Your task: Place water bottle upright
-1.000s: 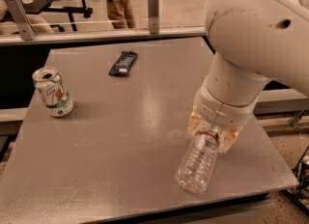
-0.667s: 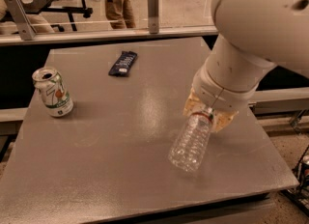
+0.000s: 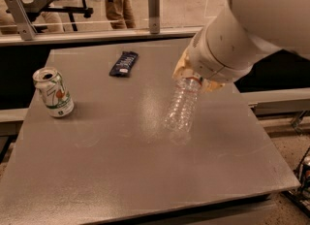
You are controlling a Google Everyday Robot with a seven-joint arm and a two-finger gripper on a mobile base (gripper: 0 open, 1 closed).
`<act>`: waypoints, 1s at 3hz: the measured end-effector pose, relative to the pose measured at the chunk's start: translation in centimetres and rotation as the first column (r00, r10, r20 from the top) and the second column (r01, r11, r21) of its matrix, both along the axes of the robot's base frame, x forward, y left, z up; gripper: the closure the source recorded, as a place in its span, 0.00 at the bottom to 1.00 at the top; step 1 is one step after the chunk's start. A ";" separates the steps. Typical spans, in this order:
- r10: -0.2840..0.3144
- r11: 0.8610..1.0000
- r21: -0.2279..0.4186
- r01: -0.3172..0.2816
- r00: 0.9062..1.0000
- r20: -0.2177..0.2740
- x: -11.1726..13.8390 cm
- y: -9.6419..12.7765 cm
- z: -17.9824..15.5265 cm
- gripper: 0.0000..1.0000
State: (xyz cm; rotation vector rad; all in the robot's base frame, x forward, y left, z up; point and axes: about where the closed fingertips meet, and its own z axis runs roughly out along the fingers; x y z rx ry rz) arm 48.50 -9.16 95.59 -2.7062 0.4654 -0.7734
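The water bottle [image 3: 181, 106] is a clear ribbed plastic bottle. It hangs tilted, base down and to the left, over the middle of the grey table [image 3: 121, 170]. Its cap end is hidden inside my gripper [image 3: 193, 79], which is shut on the bottle's neck. The big white arm covers the upper right of the camera view. The bottle's base is close to the table top; I cannot tell if it touches.
A white-and-green soda can [image 3: 53, 93] stands upright at the table's left. A dark snack packet [image 3: 123, 63] lies at the back middle. A glass-and-post barrier [image 3: 154, 5] runs behind the table, with people and another table beyond.
My gripper has carried the bottle from the front right of the table up and towards the middle. The bottle has swung from lying low to steeper, nearer upright.
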 end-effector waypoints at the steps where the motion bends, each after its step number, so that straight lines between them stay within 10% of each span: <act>1: 0.013 1.000 0.008 -0.013 0.999 0.039 0.5 0.5 0.9 1.00; 3: 0.133 0.988 -0.099 -0.118 0.977 0.168 1.0 0.8 3.1 1.00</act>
